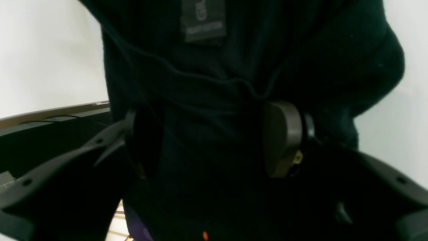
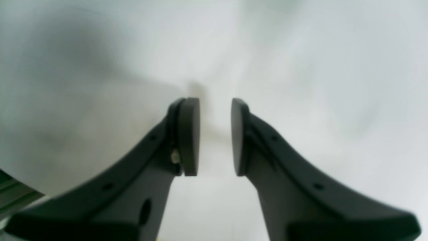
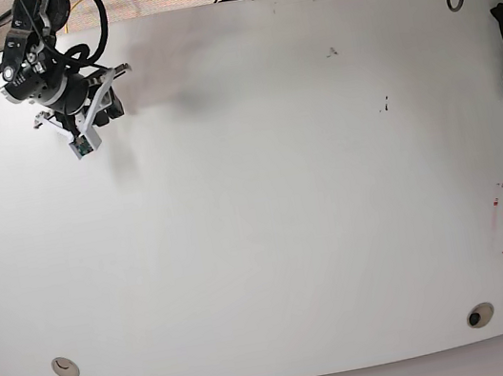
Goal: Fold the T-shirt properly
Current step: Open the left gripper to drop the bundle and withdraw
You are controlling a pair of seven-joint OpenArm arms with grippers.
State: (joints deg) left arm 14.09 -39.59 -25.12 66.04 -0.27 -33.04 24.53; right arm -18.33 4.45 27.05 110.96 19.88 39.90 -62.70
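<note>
Two grippers apart: left gripper (image 1: 214,140), jaws spread wide around a bunched T-shirt (image 1: 234,67) at the table's (image 3: 263,196) far right edge; right gripper (image 2: 215,137), jaws slightly parted, empty, far left. Risk, I judge: the bundle off the edge slips from that loose hold.

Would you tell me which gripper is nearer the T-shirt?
Left. The left gripper has its pads on either side of the T-shirt at the table's edge; the right gripper hovers over bare table, far across.
</note>
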